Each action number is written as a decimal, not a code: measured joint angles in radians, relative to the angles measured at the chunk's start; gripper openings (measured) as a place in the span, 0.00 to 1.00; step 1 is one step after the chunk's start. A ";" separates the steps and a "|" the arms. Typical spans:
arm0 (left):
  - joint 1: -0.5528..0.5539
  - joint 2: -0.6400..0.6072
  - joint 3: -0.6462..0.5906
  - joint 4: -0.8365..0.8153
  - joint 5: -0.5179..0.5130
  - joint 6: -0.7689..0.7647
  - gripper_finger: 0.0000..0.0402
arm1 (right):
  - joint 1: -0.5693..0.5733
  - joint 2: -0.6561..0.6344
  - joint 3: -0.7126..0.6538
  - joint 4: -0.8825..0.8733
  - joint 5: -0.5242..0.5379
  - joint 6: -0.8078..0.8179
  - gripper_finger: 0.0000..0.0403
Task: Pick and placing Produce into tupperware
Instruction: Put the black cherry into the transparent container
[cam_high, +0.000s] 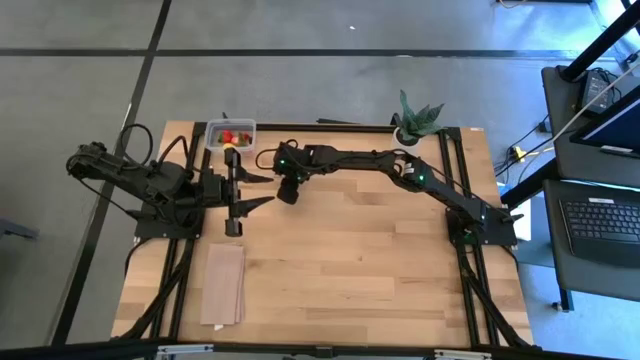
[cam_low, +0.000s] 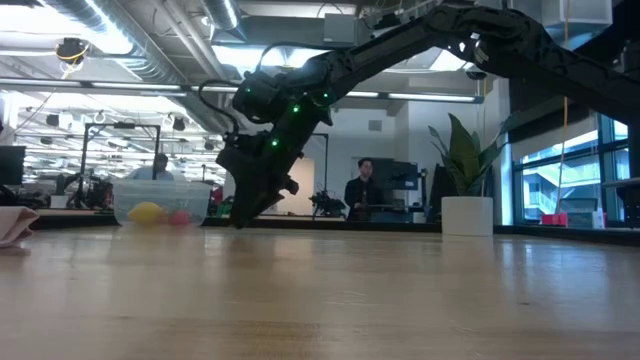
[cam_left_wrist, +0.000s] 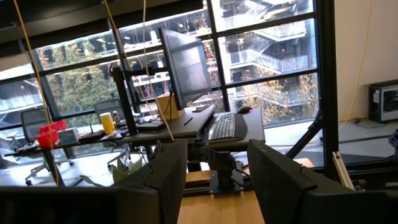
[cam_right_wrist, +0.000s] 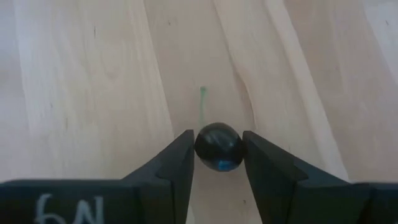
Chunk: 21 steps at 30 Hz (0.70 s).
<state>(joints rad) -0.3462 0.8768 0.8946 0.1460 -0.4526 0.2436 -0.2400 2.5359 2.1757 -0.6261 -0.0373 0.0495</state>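
Observation:
The clear tupperware (cam_high: 230, 133) stands at the table's far left with red and yellow pieces inside; it also shows in the low view (cam_low: 160, 203). My right gripper (cam_high: 288, 188) reaches down to the table just right of the container and is shut on a dark berry (cam_right_wrist: 218, 147) with a thin green stem (cam_right_wrist: 203, 102). In the low view my right gripper's tips (cam_low: 240, 222) are at table height. My left gripper (cam_high: 258, 190) is open and empty, level above the table, pointing toward the right arm. My right gripper pinches the round dark berry's two opposite sides (cam_right_wrist: 200, 148) between its two fingers, near their free ends. The fingers come from above, slanting down. Whether the berry rests on the wood or is just clear of it, I cannot tell.
A spiky green plant in a white pot (cam_high: 415, 125) stands at the far edge, right of the middle. A flat tan cloth (cam_high: 223, 283) lies at the near left. A person (cam_low: 365, 190) stands in the room beyond the table.

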 joint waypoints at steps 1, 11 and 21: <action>0.000 0.000 0.000 0.000 0.000 0.000 0.40 | 0.000 0.000 0.000 0.005 0.000 0.000 0.34; 0.000 0.000 0.000 -0.003 0.000 0.000 0.42 | 0.000 0.000 -0.001 0.003 0.003 0.074 0.34; 0.000 0.000 0.000 -0.004 0.000 0.002 0.41 | 0.000 0.000 -0.001 -0.001 0.027 0.021 0.38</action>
<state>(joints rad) -0.3462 0.8768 0.8944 0.1417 -0.4526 0.2459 -0.2401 2.5359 2.1750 -0.6267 -0.0101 0.0710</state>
